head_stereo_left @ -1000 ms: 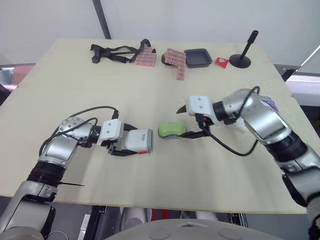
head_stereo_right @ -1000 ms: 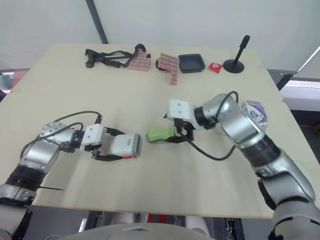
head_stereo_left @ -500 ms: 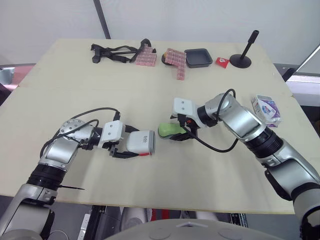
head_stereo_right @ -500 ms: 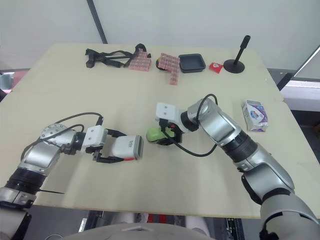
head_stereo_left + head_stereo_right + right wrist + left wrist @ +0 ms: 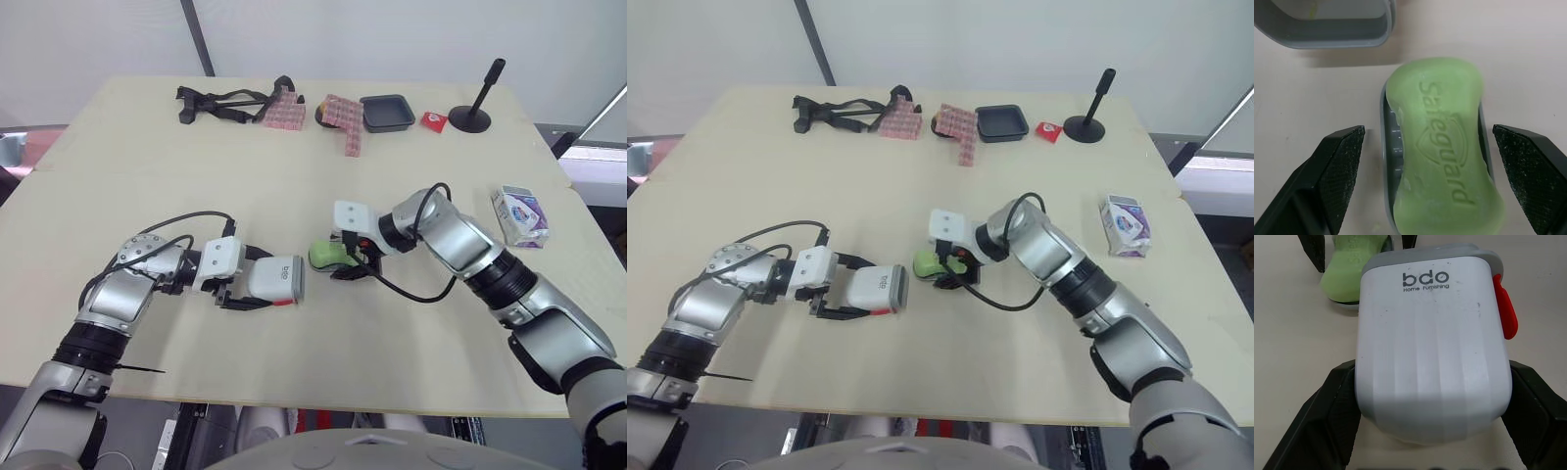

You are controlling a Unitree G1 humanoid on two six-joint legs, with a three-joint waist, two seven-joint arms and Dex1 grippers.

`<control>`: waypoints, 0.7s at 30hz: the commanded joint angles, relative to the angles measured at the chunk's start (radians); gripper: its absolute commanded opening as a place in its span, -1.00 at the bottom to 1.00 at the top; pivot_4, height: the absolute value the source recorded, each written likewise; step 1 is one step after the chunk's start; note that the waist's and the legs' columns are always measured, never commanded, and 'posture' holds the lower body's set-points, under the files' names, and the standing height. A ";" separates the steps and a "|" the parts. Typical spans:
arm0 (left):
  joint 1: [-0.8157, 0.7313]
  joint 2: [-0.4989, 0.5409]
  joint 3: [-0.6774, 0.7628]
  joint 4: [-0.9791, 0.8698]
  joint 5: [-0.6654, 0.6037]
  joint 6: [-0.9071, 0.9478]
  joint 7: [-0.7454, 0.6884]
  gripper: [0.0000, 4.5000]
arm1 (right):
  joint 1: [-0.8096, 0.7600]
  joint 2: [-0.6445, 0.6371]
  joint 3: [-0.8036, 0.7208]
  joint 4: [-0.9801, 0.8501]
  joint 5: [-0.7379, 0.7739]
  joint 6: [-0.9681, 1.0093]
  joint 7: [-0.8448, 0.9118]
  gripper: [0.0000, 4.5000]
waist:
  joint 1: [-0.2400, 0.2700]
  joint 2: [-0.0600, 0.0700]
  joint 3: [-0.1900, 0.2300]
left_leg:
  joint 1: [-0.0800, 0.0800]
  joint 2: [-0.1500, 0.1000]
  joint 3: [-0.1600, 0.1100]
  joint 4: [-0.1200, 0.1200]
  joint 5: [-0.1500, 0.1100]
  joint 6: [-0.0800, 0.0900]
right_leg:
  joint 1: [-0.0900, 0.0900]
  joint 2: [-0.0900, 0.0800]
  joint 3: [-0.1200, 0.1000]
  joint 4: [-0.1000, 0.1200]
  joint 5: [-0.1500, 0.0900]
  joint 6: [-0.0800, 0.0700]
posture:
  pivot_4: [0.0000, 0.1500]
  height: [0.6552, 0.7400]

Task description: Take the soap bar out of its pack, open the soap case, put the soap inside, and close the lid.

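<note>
One soap bar [image 5: 1442, 152], green, stamped "Safeguard", out of its pack. I see it lying on a grey insert tray [image 5: 1391, 147] near the middle of the worktop [image 5: 147, 186].

One right gripper [image 5: 1427, 132]. Its fingers [image 5: 1337, 166] are spread wide, one on each side of the soap and tray, with bare worktop showing between each tip and the tray, so nothing is gripped. The right arm reaches in from the right edge, elbow bent, forearm low over the worktop, wrist pointing toward the robot's left.

One soap case [image 5: 275, 282], a white shell with a grey rim, marked "bdo", with a red latch [image 5: 1506, 308] on one side. It sits just beside the soap, and its open mouth faces the bar.

One left gripper [image 5: 1431, 367]. Its fingers [image 5: 1322, 421] are clamped on the two sides of the case. The left arm comes in from the near left, forearm level and low, pointing toward the right gripper.

One soap pack [image 5: 519, 213], white and purple, lying by the right edge, well apart from the soap.

Along the far edge:
- one black strap bundle [image 5: 220, 103]
- two pink patterned pieces [image 5: 286, 110] [image 5: 345, 119]
- one black dish [image 5: 388, 113]
- one small red item [image 5: 435, 120]
- one black stand [image 5: 475, 113]
</note>
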 commanded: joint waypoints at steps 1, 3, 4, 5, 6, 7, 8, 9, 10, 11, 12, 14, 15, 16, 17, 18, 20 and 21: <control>0.004 0.012 0.015 -0.037 -0.017 0.004 0.006 0.53 | 0.006 0.005 -0.004 0.002 -0.014 -0.026 -0.003 1.00 | 0.000 0.000 0.000 | 0.000 0.000 0.000 0.000 0.000 0.000 | 0.000 0.000 0.000 0.000 0.000 0.000 | 1.00 1.00; 0.006 0.012 0.015 -0.040 -0.017 0.006 0.008 0.53 | 0.012 0.005 -0.001 0.014 -0.023 -0.035 0.000 1.00 | 0.001 0.000 0.000 | 0.000 0.000 0.000 0.000 0.000 0.000 | 0.000 0.000 0.000 0.000 0.000 0.000 | 1.00 1.00; 0.006 0.012 0.015 -0.041 -0.017 0.007 0.009 0.53 | 0.013 0.005 0.000 0.019 -0.026 -0.038 0.002 1.00 | 0.001 0.000 0.000 | 0.000 0.000 0.000 0.000 0.000 0.000 | 0.000 0.000 0.000 0.000 0.000 0.000 | 1.00 1.00; 0.008 0.013 0.015 -0.044 -0.018 0.010 0.010 0.53 | 0.014 0.004 0.003 0.031 -0.034 -0.049 0.001 1.00 | 0.000 0.000 0.000 | 0.000 0.000 0.000 0.000 0.000 0.000 | 0.000 0.000 0.000 0.000 0.000 0.000 | 1.00 1.00; 0.010 0.014 0.015 -0.047 -0.018 0.011 0.010 0.53 | 0.015 0.003 0.005 0.041 -0.041 -0.057 0.002 1.00 | 0.000 0.000 0.000 | 0.000 0.000 0.000 0.000 0.000 0.000 | 0.000 0.000 0.000 0.000 0.000 0.000 | 1.00 1.00; 0.012 0.014 0.015 -0.049 -0.018 0.013 0.010 0.53 | 0.016 0.004 0.005 0.052 -0.045 -0.062 0.002 1.00 | 0.000 0.000 0.000 | 0.000 0.000 0.000 0.000 0.000 0.000 | 0.000 0.000 0.000 0.000 0.000 0.000 | 1.00 1.00; 0.013 0.013 0.014 -0.051 -0.018 0.014 0.011 0.53 | 0.016 0.004 0.005 0.060 -0.047 -0.066 0.002 1.00 | 0.000 0.000 0.000 | 0.000 0.000 0.000 0.000 0.000 0.000 | 0.000 0.000 0.000 0.000 0.000 0.000 | 1.00 1.00; 0.013 0.013 0.014 -0.054 -0.017 0.016 0.012 0.53 | 0.015 0.003 0.007 0.068 -0.051 -0.069 0.004 1.00 | 0.000 0.000 0.000 | 0.000 0.000 0.000 0.000 0.000 0.000 | 0.000 0.000 0.000 0.000 0.000 0.000 | 1.00 1.00; 0.012 0.011 0.013 -0.056 -0.017 0.020 0.013 0.53 | 0.014 0.002 0.008 0.075 -0.054 -0.070 0.006 0.76 | 0.000 0.000 0.000 | 0.000 0.000 0.000 0.000 0.000 0.000 | 0.000 0.000 0.000 0.000 0.000 0.000 | 1.00 1.00; 0.010 0.011 0.013 -0.057 -0.017 0.023 0.014 0.53 | 0.013 0.001 0.009 0.079 -0.056 -0.071 0.007 0.63 | 0.000 0.000 0.000 | 0.000 0.000 0.000 0.000 0.000 0.000 | 0.000 0.000 0.000 0.001 0.000 0.000 | 1.00 1.00; 0.009 0.010 0.013 -0.057 -0.016 0.024 0.015 0.53 | 0.013 0.001 0.008 0.082 -0.056 -0.070 0.008 0.50 | 0.000 0.000 0.000 | 0.000 0.000 0.000 0.000 0.000 0.000 | 0.000 0.000 0.000 0.001 0.000 0.000 | 1.00 1.00; 0.006 0.009 0.012 -0.056 -0.015 0.025 0.016 0.53 | 0.014 -0.002 0.006 0.083 -0.056 -0.069 0.011 0.21 | 0.000 -0.001 -0.001 | 0.001 0.000 0.000 0.001 0.000 0.000 | 0.000 0.000 0.000 0.001 0.000 0.000 | 1.00 1.00; 0.006 0.009 0.012 -0.058 -0.015 0.026 0.017 0.53 | 0.016 -0.005 0.006 0.079 -0.056 -0.065 0.014 0.13 | -0.001 -0.001 -0.001 | 0.001 0.000 0.000 0.001 0.000 0.000 | 0.000 0.000 0.000 0.001 0.000 0.000 | 1.00 1.00; 0.007 0.010 0.012 -0.060 -0.015 0.027 0.017 0.53 | 0.017 -0.008 0.006 0.076 -0.056 -0.062 0.016 0.13 | 0.000 -0.001 -0.001 | 0.001 0.000 0.000 0.001 0.001 -0.001 | 0.000 0.000 0.000 0.001 0.000 0.000 | 1.00 1.00; 0.007 0.010 0.012 -0.061 -0.016 0.027 0.017 0.53 | 0.019 -0.012 0.006 0.072 -0.056 -0.062 0.019 0.13 | 0.000 -0.001 -0.001 | 0.001 0.000 0.000 0.001 0.001 -0.001 | 0.000 0.000 0.000 0.001 0.000 0.000 | 1.00 1.00; 0.006 0.010 0.011 -0.060 -0.015 0.027 0.018 0.53 | 0.021 -0.017 0.006 0.066 -0.056 -0.062 0.021 0.13 | 0.001 -0.001 -0.001 | 0.001 0.000 0.000 0.001 0.001 -0.001 | 0.000 0.000 0.001 0.001 0.000 0.000 | 1.00 1.00; 0.002 0.007 0.010 -0.055 -0.013 0.027 0.019 0.53 | 0.025 -0.029 0.003 0.054 -0.058 -0.065 0.023 0.13 | 0.003 -0.001 -0.001 | 0.001 0.000 0.000 0.001 0.001 -0.001 | 0.000 -0.001 0.000 0.001 0.000 0.000 | 1.00 1.00; 0.000 0.005 0.008 -0.051 -0.012 0.027 0.020 0.53 | 0.026 -0.035 -0.001 0.046 -0.058 -0.066 0.023 0.13 | 0.004 -0.001 -0.001 | 0.001 0.000 0.000 0.001 0.001 -0.001 | 0.000 -0.001 0.000 0.001 0.000 0.000 | 1.00 1.00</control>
